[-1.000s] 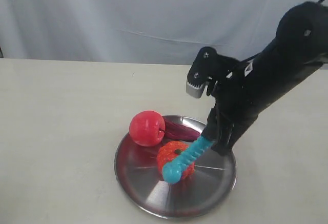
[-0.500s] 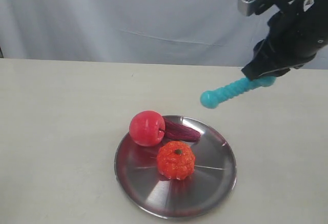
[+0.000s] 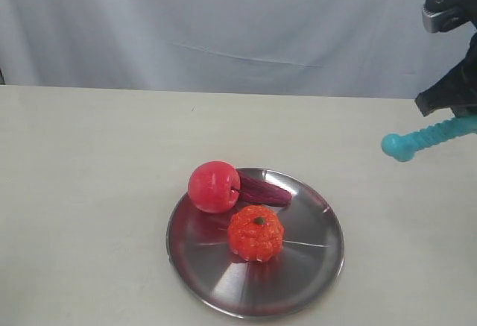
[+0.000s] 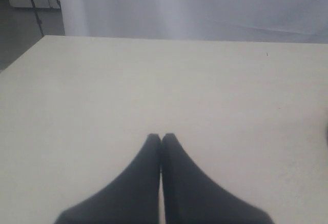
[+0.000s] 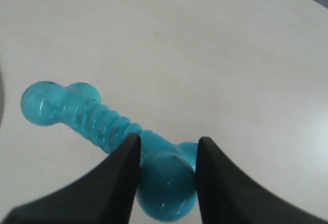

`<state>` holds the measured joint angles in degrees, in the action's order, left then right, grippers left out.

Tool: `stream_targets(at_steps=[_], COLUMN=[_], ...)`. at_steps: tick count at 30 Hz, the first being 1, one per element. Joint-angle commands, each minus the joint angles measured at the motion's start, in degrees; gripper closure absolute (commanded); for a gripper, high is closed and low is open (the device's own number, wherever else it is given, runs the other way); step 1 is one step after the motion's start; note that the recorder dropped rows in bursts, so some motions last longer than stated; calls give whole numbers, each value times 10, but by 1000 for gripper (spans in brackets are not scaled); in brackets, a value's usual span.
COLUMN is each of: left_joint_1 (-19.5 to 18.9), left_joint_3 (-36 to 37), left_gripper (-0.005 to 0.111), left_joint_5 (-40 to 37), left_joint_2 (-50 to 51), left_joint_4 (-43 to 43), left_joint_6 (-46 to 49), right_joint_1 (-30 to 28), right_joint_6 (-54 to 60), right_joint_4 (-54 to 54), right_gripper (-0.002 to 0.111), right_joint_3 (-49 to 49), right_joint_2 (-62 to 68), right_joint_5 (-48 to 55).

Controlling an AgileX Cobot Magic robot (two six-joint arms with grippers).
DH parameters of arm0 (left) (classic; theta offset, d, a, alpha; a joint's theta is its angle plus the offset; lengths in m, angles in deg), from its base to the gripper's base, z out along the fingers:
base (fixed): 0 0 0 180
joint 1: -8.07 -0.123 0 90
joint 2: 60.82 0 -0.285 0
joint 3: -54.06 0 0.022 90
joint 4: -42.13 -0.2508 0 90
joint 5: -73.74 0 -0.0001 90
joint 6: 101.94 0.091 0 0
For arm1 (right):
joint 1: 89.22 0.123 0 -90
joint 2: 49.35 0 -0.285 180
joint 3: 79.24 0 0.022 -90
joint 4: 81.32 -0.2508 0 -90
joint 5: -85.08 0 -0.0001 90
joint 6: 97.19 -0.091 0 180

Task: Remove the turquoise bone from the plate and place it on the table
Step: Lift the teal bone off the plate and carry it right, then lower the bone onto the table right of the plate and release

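Note:
The turquoise bone (image 3: pixel 425 139) hangs in the air at the far right of the exterior view, well off the plate (image 3: pixel 298 296). My right gripper (image 3: pixel 471 121) is shut on one knobbed end of it, partly cut off by the frame edge. The right wrist view shows the bone (image 5: pixel 97 119) over bare table (image 5: pixel 215 39), its near knob pinched in my right gripper (image 5: pixel 166 155). My left gripper (image 4: pixel 161 138) is shut with nothing in it, above the table (image 4: pixel 164 80); it does not show in the exterior view.
On the steel plate lie a red apple toy (image 3: pixel 213 186), a dark purple toy (image 3: pixel 262 189) and an orange pumpkin-like toy (image 3: pixel 256 233). A white curtain (image 3: pixel 223 20) hangs behind the cream table (image 3: pixel 89 192).
My right gripper lifted the turquoise bone off the plate and carried it up and to the right, out past the plate's rim. The three toys on the plate stayed put.

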<state>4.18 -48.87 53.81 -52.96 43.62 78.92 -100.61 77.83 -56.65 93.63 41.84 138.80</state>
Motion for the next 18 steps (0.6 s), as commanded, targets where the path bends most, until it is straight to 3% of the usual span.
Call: stream_targets(at_steps=[1,7,13,18], left_joint_1=[4,4,4,4], left_joint_3=[1,1,1,1], left_gripper=[107,107,107,107], left_joint_5=[3,3,3,3], left_joint_2=[-1,-1,-1,-1], left_joint_4=[4,4,4,4], left_joint_6=[-2,-2,-2,-2], right_joint_1=[-3,16,99,104], right_joint_6=[-54,-98,-252,-281], right_joint_4=[49,83,248,239], right_gripper=[109,109,109,109], right_joint_3=[-16,-17,0,27], right_joint_2=[28,108,193,247], right_joint_5=[-9,-14,-9,14])
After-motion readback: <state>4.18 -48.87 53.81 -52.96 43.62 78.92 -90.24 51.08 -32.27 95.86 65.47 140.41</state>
